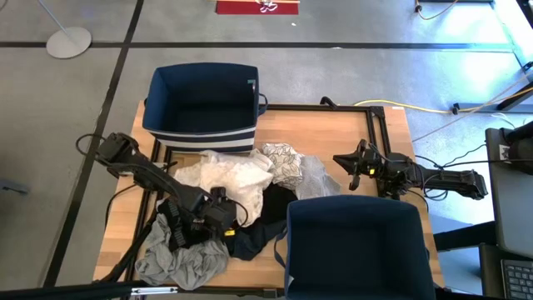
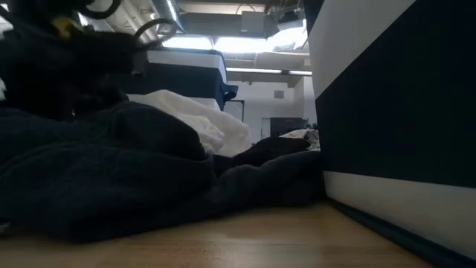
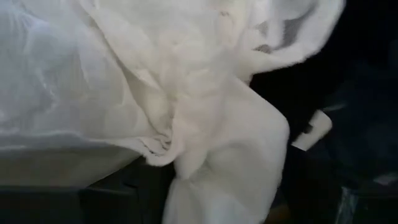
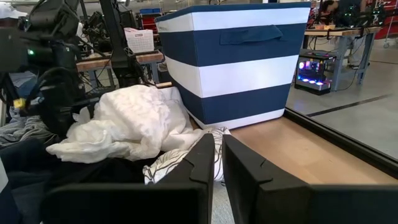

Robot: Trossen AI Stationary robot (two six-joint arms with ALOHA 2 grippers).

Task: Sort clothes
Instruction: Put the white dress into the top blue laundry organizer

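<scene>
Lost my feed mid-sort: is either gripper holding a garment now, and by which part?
Right gripper is shut on nothing, waiting beside the pile. Left gripper is down in the pile against the white garment; whether it holds any fabric cannot be told.

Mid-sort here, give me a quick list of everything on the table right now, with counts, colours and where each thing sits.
Fabric bins: two, navy with white stripes; one at the table's far edge, one at the near right corner; both look empty.
White garment: one, cream-white, crumpled at the centre of the pile.
Patterned garment: one, white with black lines, right of the white one.
Black garments: two, one between the pile and the near bin, one on the grey garment at left.
Grey garments: two, one near left edge, one light grey, right of the patterned one.
Table: one, light wood.
Left gripper: open, over the pile's near side.
Right gripper: shut, empty, right of the pile.
</scene>
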